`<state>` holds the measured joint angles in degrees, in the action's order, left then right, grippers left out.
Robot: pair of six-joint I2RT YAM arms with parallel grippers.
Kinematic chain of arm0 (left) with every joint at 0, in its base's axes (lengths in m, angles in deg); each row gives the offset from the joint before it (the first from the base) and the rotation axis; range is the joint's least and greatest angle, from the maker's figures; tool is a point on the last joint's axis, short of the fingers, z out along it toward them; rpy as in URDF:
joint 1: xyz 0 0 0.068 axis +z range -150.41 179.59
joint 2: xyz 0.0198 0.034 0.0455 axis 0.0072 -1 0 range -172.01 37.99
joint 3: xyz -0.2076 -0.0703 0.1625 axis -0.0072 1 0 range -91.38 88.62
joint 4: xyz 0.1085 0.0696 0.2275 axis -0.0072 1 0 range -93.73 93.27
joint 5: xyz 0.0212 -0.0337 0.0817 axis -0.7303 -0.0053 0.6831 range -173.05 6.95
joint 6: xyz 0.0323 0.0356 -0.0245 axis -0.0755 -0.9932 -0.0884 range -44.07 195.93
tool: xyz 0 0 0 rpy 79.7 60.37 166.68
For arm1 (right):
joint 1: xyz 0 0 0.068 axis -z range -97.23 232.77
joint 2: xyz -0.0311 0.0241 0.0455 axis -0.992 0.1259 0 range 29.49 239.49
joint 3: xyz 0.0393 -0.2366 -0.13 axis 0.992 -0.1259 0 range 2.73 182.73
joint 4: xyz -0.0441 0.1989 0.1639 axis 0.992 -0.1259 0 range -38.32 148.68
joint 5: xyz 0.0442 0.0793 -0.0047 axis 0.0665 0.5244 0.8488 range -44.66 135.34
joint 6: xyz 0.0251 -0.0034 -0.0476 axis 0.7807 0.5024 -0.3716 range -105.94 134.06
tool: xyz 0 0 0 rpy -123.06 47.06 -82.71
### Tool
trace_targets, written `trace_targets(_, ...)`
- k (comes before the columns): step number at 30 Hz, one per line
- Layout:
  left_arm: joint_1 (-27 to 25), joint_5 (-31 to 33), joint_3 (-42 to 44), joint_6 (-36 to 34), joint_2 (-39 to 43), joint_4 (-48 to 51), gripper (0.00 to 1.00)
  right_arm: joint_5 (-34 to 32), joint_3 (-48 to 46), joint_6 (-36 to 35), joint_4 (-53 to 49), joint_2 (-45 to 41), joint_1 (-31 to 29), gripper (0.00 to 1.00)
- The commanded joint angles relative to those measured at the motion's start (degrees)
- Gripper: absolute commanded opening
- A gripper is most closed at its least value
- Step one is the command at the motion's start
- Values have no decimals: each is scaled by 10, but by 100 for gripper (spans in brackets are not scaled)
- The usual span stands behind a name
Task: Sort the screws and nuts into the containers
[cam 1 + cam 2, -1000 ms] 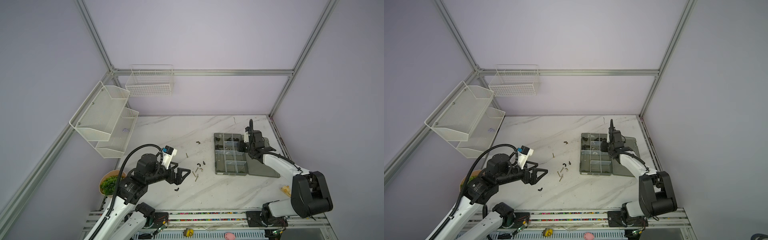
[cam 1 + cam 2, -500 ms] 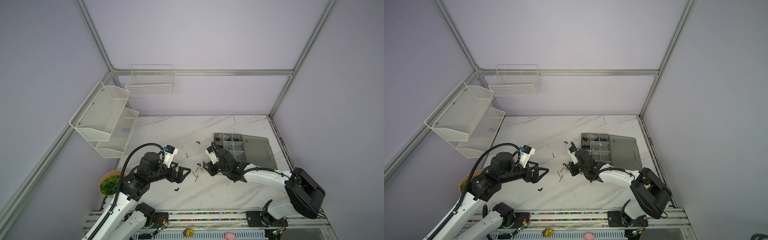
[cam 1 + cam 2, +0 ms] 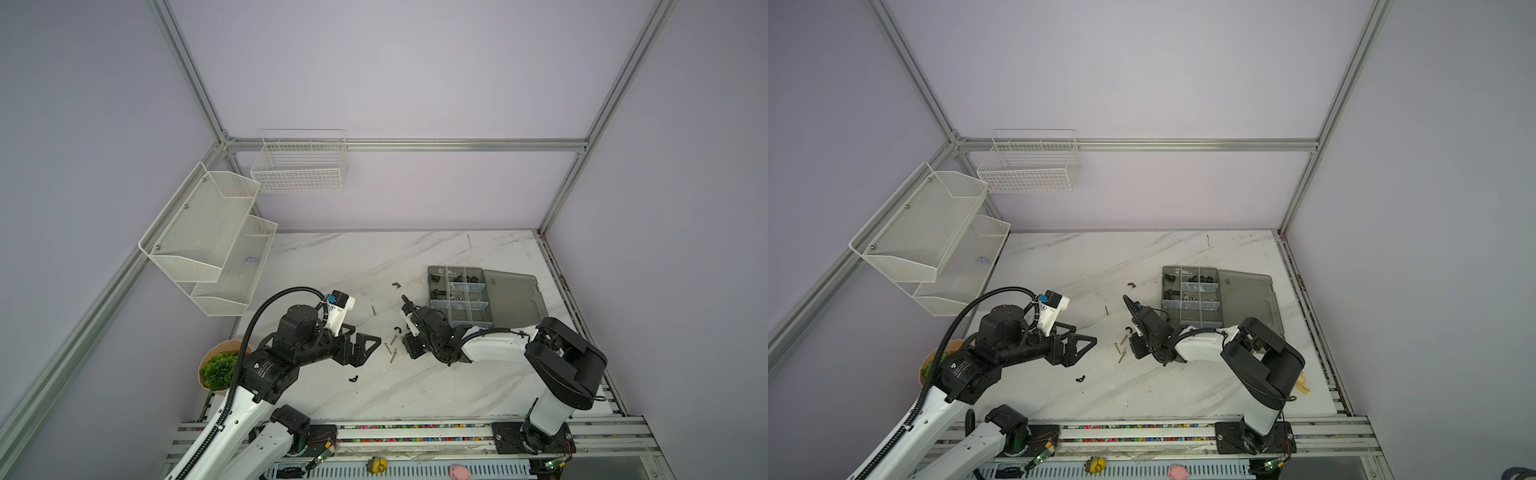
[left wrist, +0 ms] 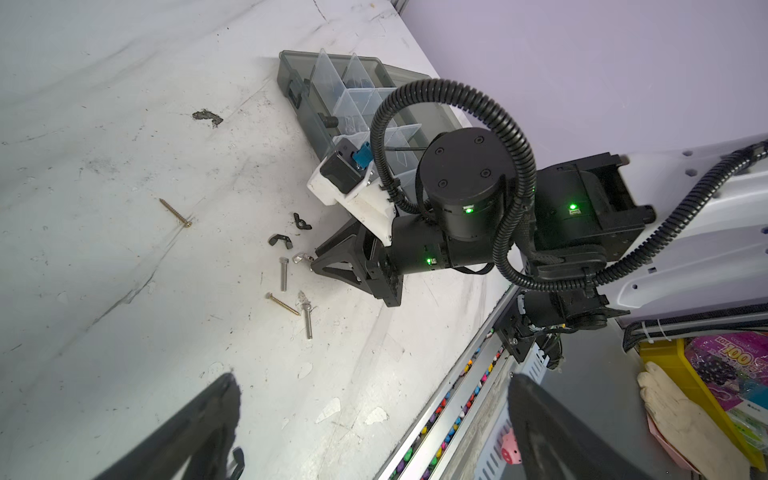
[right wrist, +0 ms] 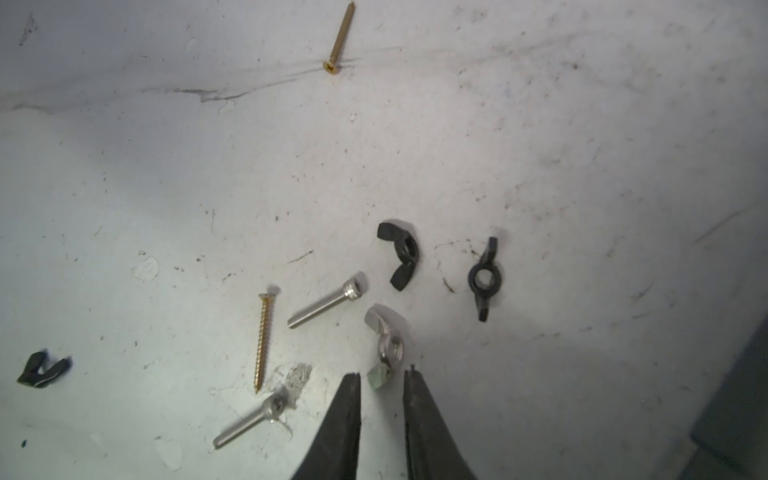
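In a top view the right gripper (image 3: 407,348) sits low over loose hardware. The smoky-grey translucent plastic organizer box (image 3: 430,286) lies at two o'clock from it.

The left wrist view shows the left gripper (image 4: 374,386) with jaws spread wide and empty.

In the right wrist view the right jaws stand narrowly apart astride one wing of a shiny silver wing nut (image 5: 386,338) on the white marbled table (image 5: 582,145). This looks like a nut pickup. Next: pinch the wing, lift, and carry it to a nut compartment.

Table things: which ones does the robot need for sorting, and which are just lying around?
For the job: silver wing nut, black wing nuts, brass screws, silver bolts, compartment box.
Just lying about: mesh shelves, wire basket, green plant.
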<state>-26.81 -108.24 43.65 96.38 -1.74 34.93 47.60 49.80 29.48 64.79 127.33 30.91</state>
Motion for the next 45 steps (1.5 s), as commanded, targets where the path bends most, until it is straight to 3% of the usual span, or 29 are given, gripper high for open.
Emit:
trace_targets(1,-3,-1,19,3,8,-12,100,-21,12,10,1,6,-4,23)
trace_targets(11,-3,4,19,3,13,-11,100,-24,33,4,-5,32,-9,23)
trace_targets(21,-3,4,19,3,15,-11,100,-41,41,1,-26,36,-9,3)
trace_targets(27,-3,1,19,3,13,-13,100,-59,53,-3,-53,-38,-2,3)
trace_targets(31,-3,-14,19,3,6,-15,100,-28,57,-7,-73,-103,69,3)
trace_targets(34,-6,-38,22,3,2,-22,100,-6,48,9,-86,-141,166,2)
trace_targets(39,-35,-63,25,4,2,-32,100,-2,38,7,-124,-125,317,2)
trace_targets(45,-52,-41,26,3,7,-29,100,-6,38,-15,-119,-89,372,2)
